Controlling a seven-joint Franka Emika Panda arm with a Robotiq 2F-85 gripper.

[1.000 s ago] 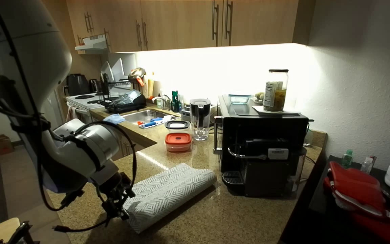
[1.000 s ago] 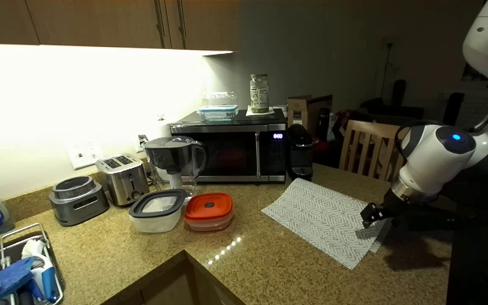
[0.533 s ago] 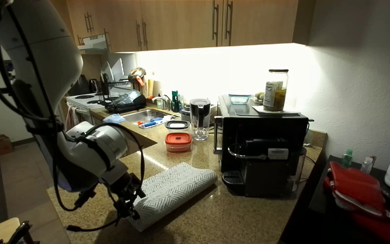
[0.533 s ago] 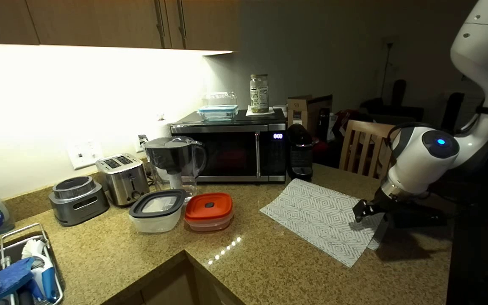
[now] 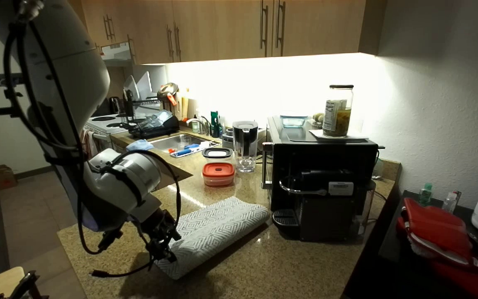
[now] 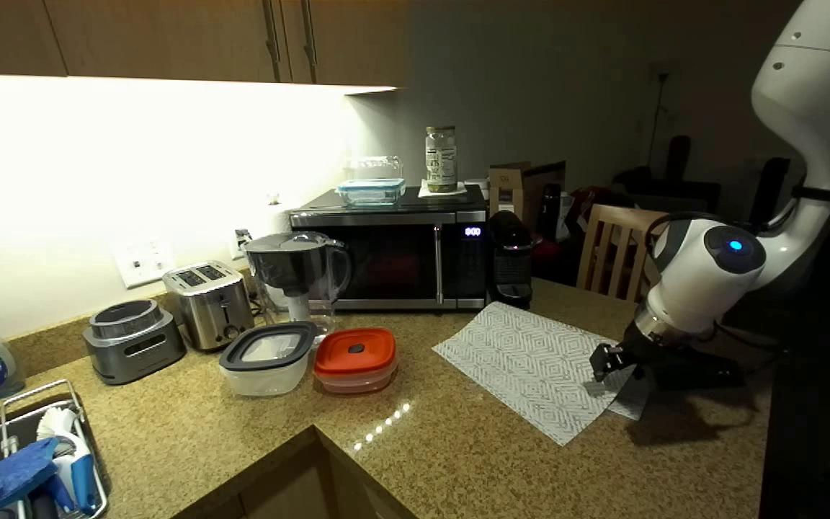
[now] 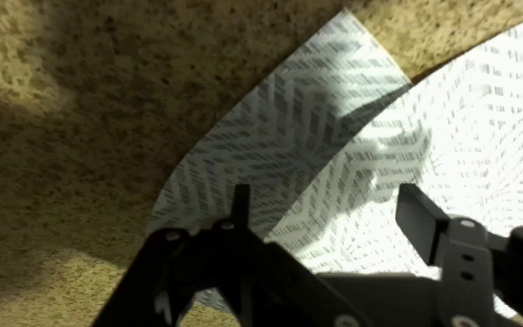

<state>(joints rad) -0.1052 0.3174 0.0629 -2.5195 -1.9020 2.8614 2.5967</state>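
A white cloth with a grey diamond pattern lies folded on the speckled countertop; I see the cloth (image 5: pixel 222 228) (image 6: pixel 530 360) in both exterior views. My gripper (image 5: pixel 165 251) (image 6: pixel 608 362) reaches down to its near end, over the folded edge. In the wrist view the gripper (image 7: pixel 325 195) stands open, its fingers well apart. One dark finger (image 7: pixel 241 206) is over the shaded lower layer, the other over the bright upper layer of the cloth (image 7: pixel 484 136). The fold's edge runs between them, not pinched. Whether the fingertips touch the fabric I cannot tell.
Beyond the cloth stand a black coffee machine (image 5: pixel 326 207) and a microwave (image 6: pixel 386 259). A red-lidded container (image 6: pixel 355 360), a grey-lidded container (image 6: pixel 267 360) and a water pitcher (image 6: pixel 296 274) stand on the counter. A loose cable (image 5: pixel 118 273) hangs by the gripper.
The arm has moved further over the counter toward the cloth. The cloth's upper layer has slid away from the arm, baring more of the lower layer. The jaws have narrowed slightly.
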